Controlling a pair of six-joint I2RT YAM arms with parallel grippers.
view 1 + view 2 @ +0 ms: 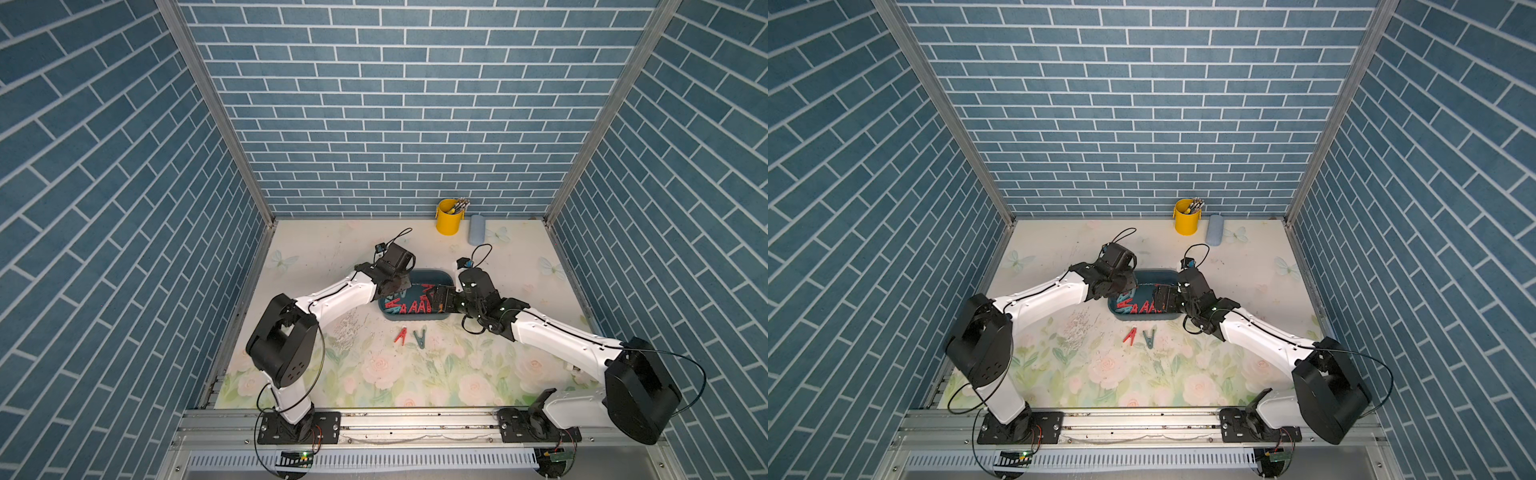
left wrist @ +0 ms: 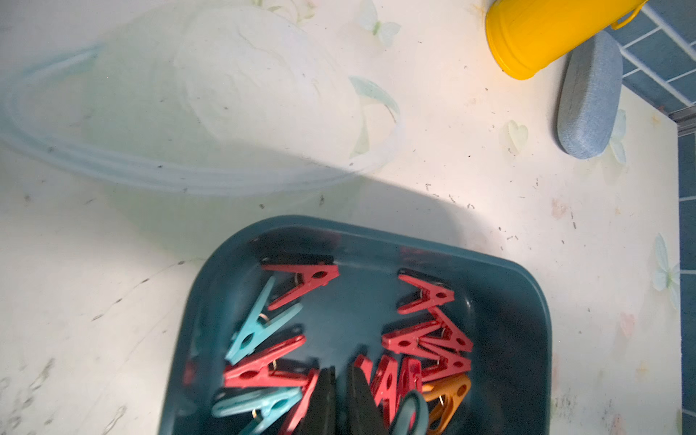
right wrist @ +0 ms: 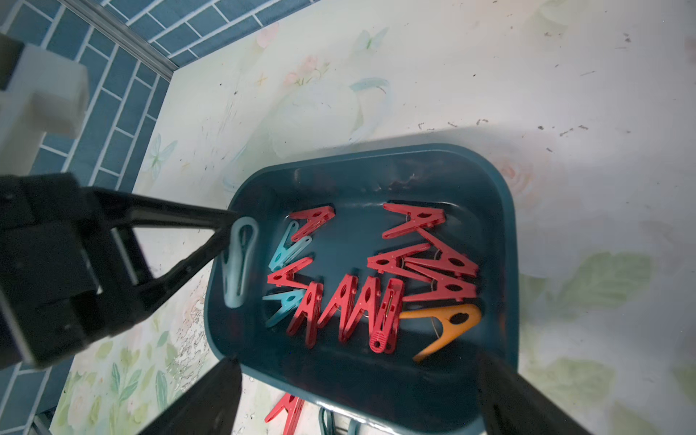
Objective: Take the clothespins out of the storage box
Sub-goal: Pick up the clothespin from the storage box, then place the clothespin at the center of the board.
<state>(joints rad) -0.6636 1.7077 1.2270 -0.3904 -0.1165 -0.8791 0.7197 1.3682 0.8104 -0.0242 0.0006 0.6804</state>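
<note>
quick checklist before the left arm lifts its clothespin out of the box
1. Left tool shut on the pale blue clothespin: ok.
2. That clothespin clear of the storage box wall: cannot tell; it overlaps the wall in the right wrist view.
3. Right tool open and holding nothing: ok.
4. Gap between the two tools: ok, they are apart over the box.
5. Bare table beside the red clothespin and the dark teal clothespin lying outside the box: ok.
6. Box emptied: not ok; the orange clothespin and many others lie inside.
</note>
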